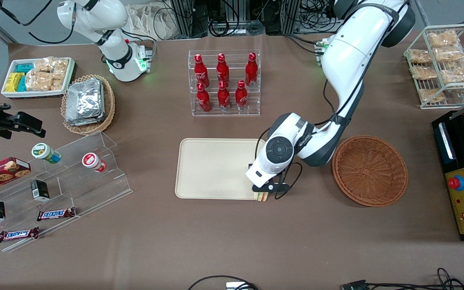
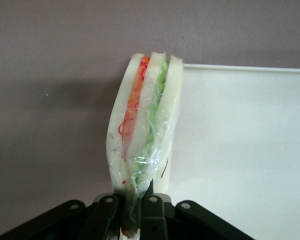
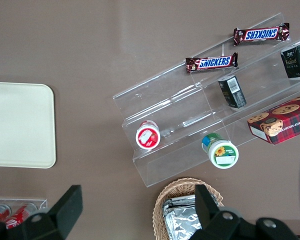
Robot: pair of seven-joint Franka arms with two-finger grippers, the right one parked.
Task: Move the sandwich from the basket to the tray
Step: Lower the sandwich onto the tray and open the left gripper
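Observation:
My gripper (image 1: 265, 192) is shut on the sandwich (image 2: 142, 125), a clear-wrapped wedge of pale bread with orange, green and red filling. In the front view the sandwich (image 1: 261, 196) peeks out under the gripper at the tray's corner nearest the front camera and the basket. The cream-beige tray (image 1: 212, 167) lies flat on the brown table; it also shows in the left wrist view (image 2: 245, 150) beside the sandwich. The round reddish-brown wicker basket (image 1: 369, 170) sits beside the tray toward the working arm's end and holds nothing.
A clear rack of red bottles (image 1: 224, 82) stands farther from the front camera than the tray. A clear stepped shelf with snacks (image 1: 61, 177) and a tan basket of foil packets (image 1: 88, 102) lie toward the parked arm's end. A black control box (image 1: 463, 173) sits beside the basket.

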